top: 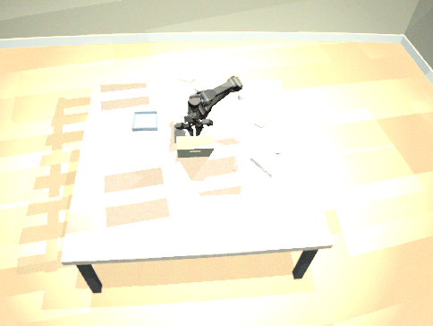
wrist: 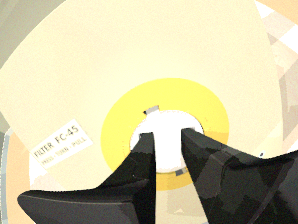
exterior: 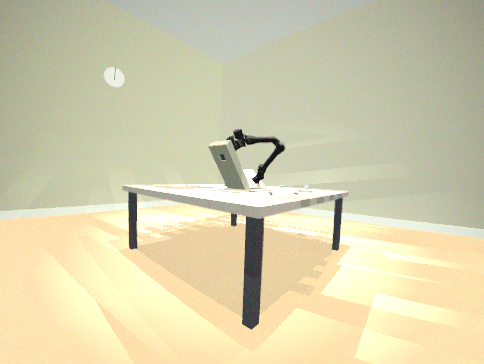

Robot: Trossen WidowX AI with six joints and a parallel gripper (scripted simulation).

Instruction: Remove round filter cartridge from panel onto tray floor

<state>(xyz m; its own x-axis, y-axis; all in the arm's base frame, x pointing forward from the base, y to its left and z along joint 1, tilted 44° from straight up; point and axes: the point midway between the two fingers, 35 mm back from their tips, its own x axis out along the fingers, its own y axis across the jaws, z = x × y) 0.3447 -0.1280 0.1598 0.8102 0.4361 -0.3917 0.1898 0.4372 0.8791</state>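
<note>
Gripper, black, two tapered fingers partly apart, pinching the filter cartridge. Filter cartridge: round, white-faced, seated in the service panel between the fingertips. Ring around it: yellow, with small grey marks at the cartridge's edge. Service panel: cream, leaning. Label: white, lettered "FILTER FC-45" over "PRESS · TURN · PULL". Tray: blue-rimmed, square, on the table, apart from the panel.
</note>
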